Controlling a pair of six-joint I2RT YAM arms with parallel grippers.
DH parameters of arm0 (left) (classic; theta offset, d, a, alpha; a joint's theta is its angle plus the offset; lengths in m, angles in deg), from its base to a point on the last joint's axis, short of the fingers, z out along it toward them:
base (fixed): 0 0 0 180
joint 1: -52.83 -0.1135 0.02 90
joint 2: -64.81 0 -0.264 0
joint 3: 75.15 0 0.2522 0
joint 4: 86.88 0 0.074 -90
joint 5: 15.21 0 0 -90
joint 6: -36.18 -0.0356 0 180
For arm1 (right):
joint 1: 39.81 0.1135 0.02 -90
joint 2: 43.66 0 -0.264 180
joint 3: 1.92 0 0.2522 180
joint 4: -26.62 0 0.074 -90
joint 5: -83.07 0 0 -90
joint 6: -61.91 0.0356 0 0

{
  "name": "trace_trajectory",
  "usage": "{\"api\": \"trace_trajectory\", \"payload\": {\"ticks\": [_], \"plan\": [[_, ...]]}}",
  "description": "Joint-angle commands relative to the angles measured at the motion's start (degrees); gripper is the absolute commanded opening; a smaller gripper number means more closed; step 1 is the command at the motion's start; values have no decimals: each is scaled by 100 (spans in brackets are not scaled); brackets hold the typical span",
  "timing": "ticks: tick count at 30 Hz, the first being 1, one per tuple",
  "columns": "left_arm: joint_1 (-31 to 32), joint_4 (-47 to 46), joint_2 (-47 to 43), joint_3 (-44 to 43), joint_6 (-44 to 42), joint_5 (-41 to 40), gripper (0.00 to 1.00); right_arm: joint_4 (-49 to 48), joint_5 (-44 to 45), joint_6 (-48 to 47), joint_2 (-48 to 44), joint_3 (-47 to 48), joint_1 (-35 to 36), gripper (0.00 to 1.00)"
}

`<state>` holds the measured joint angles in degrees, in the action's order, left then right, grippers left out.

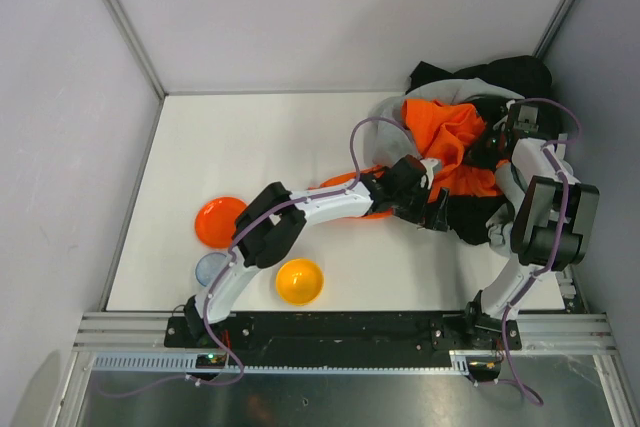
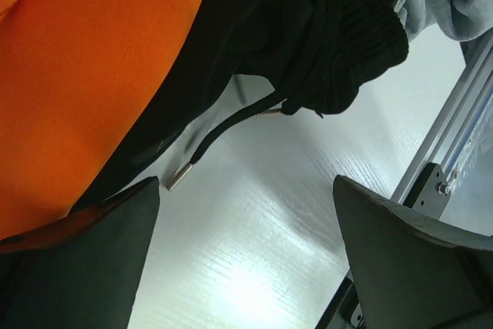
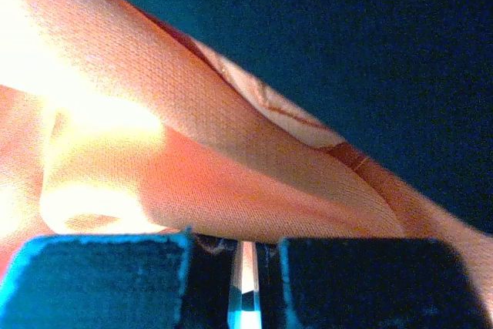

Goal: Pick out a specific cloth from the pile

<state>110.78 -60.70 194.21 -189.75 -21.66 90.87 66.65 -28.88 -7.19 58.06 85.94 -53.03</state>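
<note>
The pile lies at the far right of the table: a bright orange garment on top, light grey and black fabric around it. I cannot tell the small black cloth apart from the other black fabric. My left gripper is open and empty at the pile's near edge. In the left wrist view it hovers over bare table, with the orange garment and a black garment with a drawstring just ahead. My right gripper is in the pile, and its jaws are pressed together on backlit orange fabric.
An orange plate, a small pale bowl and a yellow bowl stand at the near left of the table. Grey walls close in the back and sides. An aluminium rail runs along the table edge near the left gripper.
</note>
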Motion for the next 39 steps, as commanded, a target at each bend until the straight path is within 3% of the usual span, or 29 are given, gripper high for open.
{"api": "trace_trajectory", "payload": {"ticks": [1,11,16,20,28,31,39], "plan": [[43,-124,417,-596,374,372,98,76,142,-87,-226,-161,11,6],[85,-116,1363,-1844,827,713,97,174,74,-201,-462,-226,3,8],[97,-114,1936,-2783,1054,958,90,209,59,-291,-538,-267,3,8],[102,-123,2246,-3173,1158,1134,71,286,178,-394,-614,-273,-61,9],[103,-122,2195,-3104,931,1236,7,326,27,-423,-659,-285,-54,9],[107,-122,1920,-2824,802,1128,1,329,27,-450,-653,-305,-17,9],[133,-126,854,-1938,241,694,1,325,48,-492,-674,-309,37,10]]}}
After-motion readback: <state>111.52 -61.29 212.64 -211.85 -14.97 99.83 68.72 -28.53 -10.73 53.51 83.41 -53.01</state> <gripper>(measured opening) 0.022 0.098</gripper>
